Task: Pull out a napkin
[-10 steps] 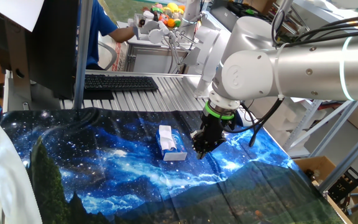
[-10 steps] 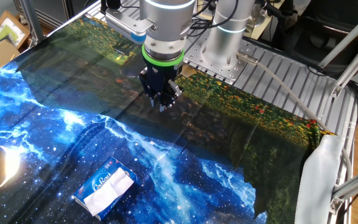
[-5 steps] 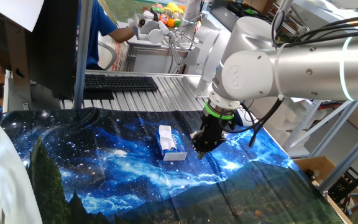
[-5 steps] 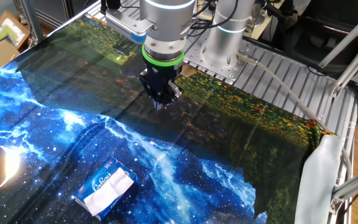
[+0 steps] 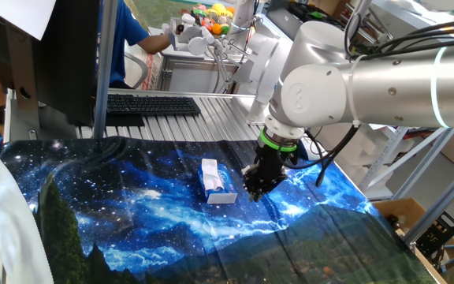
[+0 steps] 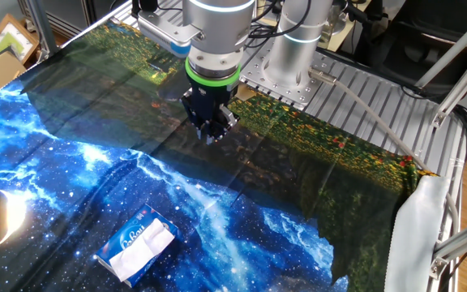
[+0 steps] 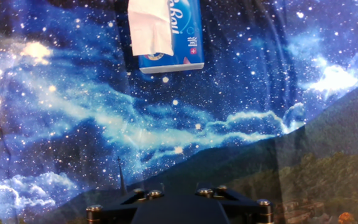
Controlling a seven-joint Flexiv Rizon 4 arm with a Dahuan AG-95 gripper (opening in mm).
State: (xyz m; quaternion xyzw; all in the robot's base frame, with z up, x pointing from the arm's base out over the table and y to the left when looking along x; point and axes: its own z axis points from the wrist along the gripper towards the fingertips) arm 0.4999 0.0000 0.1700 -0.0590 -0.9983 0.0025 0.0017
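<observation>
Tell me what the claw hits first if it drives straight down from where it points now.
Most likely the bare galaxy-print cloth under the claw. The tissue pack lies off to one side, apart.

Tissue pack (image 6: 137, 246) is laid flat on cloth-covered desk (image 6: 55, 162), napkin (image 6: 146, 248) resting on its top. In hand view, pack sits at approx. 12 o'clock from pincer (image 6: 209, 135), well apart. Keyboard (image 5: 150, 104) is placed beyond desk's far edge.

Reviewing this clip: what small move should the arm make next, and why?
Probably travel over to the tissue pack. The gripper hangs well apart from it holding nothing, while the napkin pokes out of the pack's top, untouched.
</observation>
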